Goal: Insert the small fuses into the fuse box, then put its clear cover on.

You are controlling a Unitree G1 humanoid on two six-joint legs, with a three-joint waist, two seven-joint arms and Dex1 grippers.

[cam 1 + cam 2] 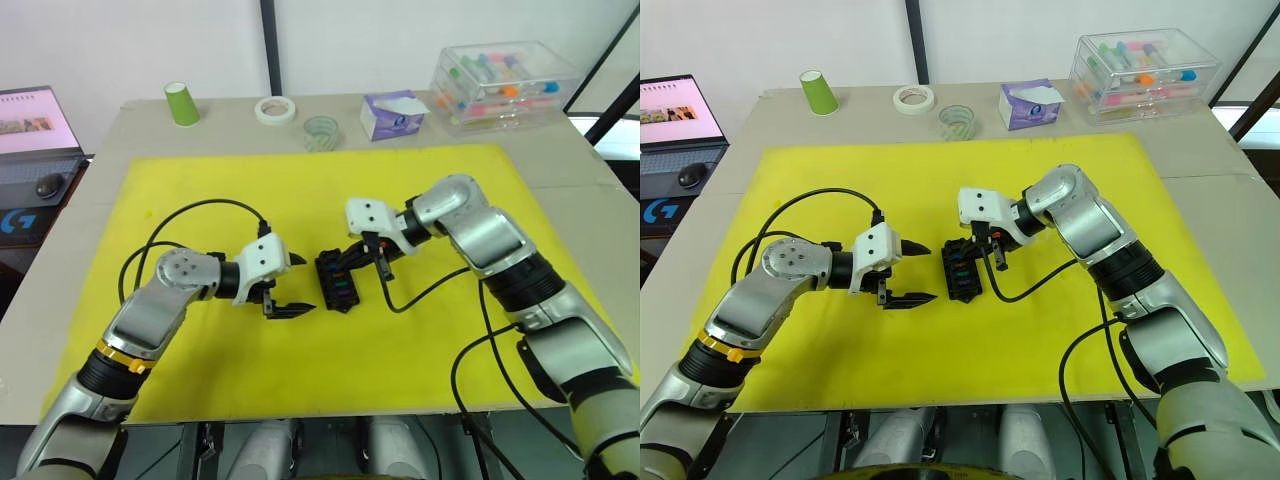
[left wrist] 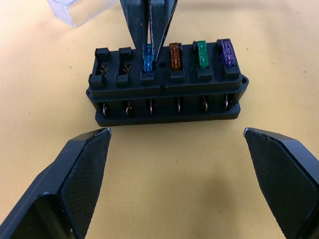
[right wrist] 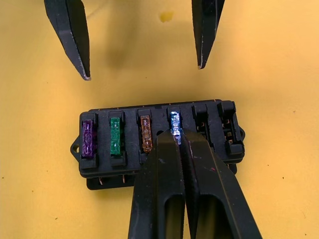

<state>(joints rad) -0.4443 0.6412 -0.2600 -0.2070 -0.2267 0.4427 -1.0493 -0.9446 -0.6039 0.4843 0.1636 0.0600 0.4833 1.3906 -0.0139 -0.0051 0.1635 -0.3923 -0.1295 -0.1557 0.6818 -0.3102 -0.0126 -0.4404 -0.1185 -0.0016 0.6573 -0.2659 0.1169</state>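
Black right fingers pinched on blue fuse in fuse box; left fingers wide.

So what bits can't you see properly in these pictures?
- The blue fuse: the right gripper covers its lower part in the right wrist view.
- The clear cover: the left wrist view's top edge cuts it off.
- The fuse box: too small in the eye views to count fuses.
- Items in the clear storage box: too small to identify.
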